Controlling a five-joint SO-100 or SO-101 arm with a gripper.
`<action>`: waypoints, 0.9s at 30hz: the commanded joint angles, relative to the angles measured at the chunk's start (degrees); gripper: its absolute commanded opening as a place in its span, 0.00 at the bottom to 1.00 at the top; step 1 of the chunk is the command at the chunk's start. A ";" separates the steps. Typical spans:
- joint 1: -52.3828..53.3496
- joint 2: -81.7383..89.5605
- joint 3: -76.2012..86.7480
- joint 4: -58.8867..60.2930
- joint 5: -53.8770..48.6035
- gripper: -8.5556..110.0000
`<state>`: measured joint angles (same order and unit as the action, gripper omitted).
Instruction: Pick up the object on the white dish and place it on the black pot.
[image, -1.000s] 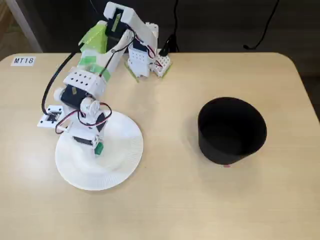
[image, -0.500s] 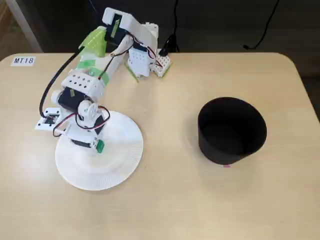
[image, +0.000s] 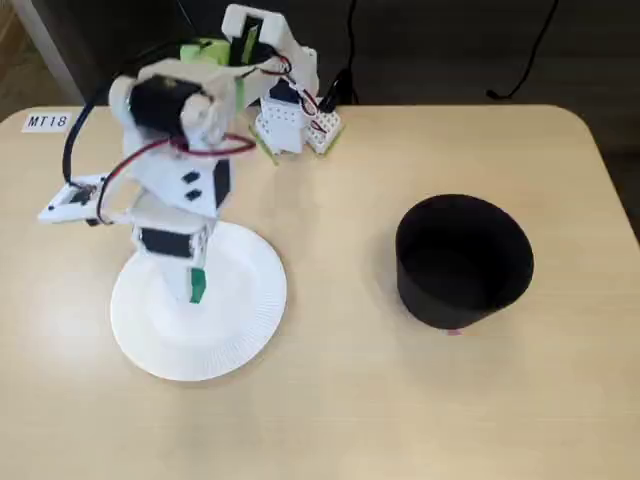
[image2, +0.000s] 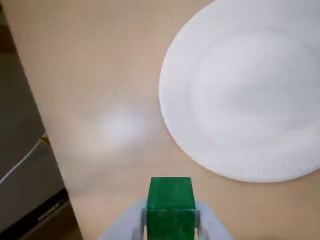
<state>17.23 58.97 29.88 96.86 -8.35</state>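
The green cube (image2: 170, 200) sits clamped between my gripper's white fingers (image2: 131, 222) at the bottom of the wrist view, held above the table. In the fixed view the gripper (image: 196, 288) hangs over the white dish (image: 235, 330) with the green cube (image: 198, 285) at its tip. The dish (image2: 240, 100) looks bare in the wrist view, at the upper right. The black pot (image: 463, 262) stands upright on the right half of the table, well apart from the gripper, and its dark inside hides any contents.
The arm's base (image: 285, 110) and its wiring stand at the back centre. A small white board (image: 72, 200) is fixed to the arm at the left, and a label "MT18" (image: 47, 121) lies at the back left. The table edge (image2: 40, 135) runs down the left of the wrist view.
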 joint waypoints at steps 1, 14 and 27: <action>-4.48 9.84 -3.08 -0.09 0.53 0.07; -34.01 20.30 -3.08 -0.18 1.58 0.07; -49.83 13.80 -2.37 -0.18 1.14 0.07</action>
<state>-30.50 73.12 29.36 97.03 -7.38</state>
